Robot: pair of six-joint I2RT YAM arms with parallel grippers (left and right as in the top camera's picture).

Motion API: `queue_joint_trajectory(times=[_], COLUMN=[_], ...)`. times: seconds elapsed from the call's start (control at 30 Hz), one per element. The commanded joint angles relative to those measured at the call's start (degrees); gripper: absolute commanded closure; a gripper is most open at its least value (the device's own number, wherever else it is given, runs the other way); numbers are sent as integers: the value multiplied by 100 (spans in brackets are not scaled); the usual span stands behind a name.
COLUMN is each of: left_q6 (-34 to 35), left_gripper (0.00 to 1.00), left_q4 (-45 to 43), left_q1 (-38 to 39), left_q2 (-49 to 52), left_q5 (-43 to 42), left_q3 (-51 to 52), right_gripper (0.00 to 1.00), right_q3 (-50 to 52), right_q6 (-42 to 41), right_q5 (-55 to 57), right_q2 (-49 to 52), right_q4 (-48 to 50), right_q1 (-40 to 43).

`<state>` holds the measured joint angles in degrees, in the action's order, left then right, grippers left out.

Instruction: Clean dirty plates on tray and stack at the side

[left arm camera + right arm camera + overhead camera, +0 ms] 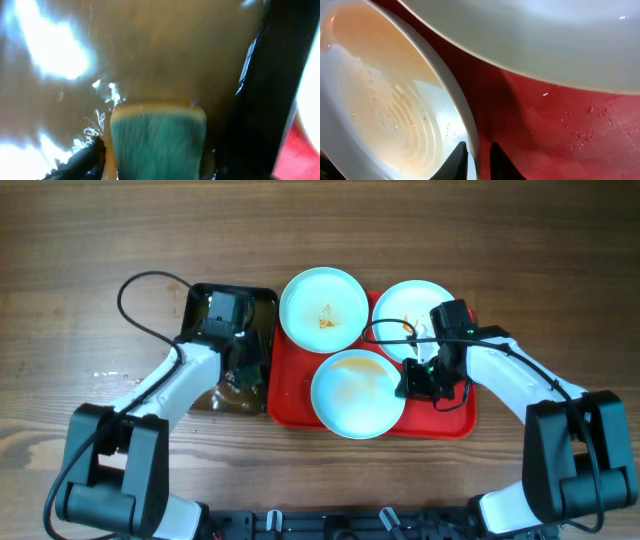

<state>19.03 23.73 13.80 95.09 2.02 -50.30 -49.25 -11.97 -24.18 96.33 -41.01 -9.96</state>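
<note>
Right pincer (pixel 476 161) part open around sauce-smeared plate (pixel 385 115) rim; wet rim may slip out, striking neighbouring plate (pixel 545 45) ahead. Left pincer (pixel 242 368) at green sponge (pixel 157 140): grip cannot tell.

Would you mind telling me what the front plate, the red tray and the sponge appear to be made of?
The front plate looks like glazed ceramic or melamine: glossy, pale, with fine concentric rings. The red tray is probably plastic: matte gridded texture beading water droplets. The sponge seems foam with a green fibrous scouring face.
</note>
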Motion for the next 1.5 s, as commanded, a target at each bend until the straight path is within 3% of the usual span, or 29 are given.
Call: queue_joint_trajectory(times=[0.0,0.13,0.27,0.33,0.4,0.47,0.83,0.87,0.9,0.93,1.1,1.13,1.17,1.2,1.3,1.4,1.47], left_q6=[-57,-59,-61,-61,-59,-59,-61,-61,-61,-61,-66,-66,-63,-61,-57,-42,-17], left_gripper=[26,28,29,34,53,62,67,76,94,96,96,85,56,38,34,32,31], left_q4=[894,1294,994,826,730,815,726,710,708,708,717,778,857,1016,1504,1707,1683], left_q1=[-20,-15,-15,-15,-15,-15,-15,-15,-15,-15,-15,-15,-15,-15,-15,-15,-15], left_q2=[-37,-37,66,72,72,72,72,72,72,72,24,-68,-118,-197,-525,-649,-649], left_q5=[-332,-1086,-1060,-894,-885,-885,-765,-702,-638,-544,151,149,149,142,-44,-407,-415], left_q3=[-76,-61,-59,-59,-59,-59,409,417,417,417,286,181,133,72,35,35,35], right_gripper=[79,79,80,80,80,80,80,80,80,80,80,80,80,80,80,95,95], right_q3=[-90,-87,-87,-87,-87,-87,-87,-87,-87,-87,-90,-87,-87,-90,-90,-90,-90], right_q6=[-20,-24,-162,-157,-157,-157,-160,-162,-162,-162,-160,-157,-155,-155,-160,-107,129], right_q5=[11,11,11,11,11,11,9,7,7,9,9,11,11,11,11,-42,-291], right_q2=[63,63,63,63,63,63,63,63,63,63,63,63,63,63,63,61,-33], right_q4=[46,48,48,46,44,44,24,24,24,22,-13,-15,-13,-13,140,177,153], right_q1=[15,15,15,15,15,15,15,15,15,15,15,15,17,17,15,15,15])
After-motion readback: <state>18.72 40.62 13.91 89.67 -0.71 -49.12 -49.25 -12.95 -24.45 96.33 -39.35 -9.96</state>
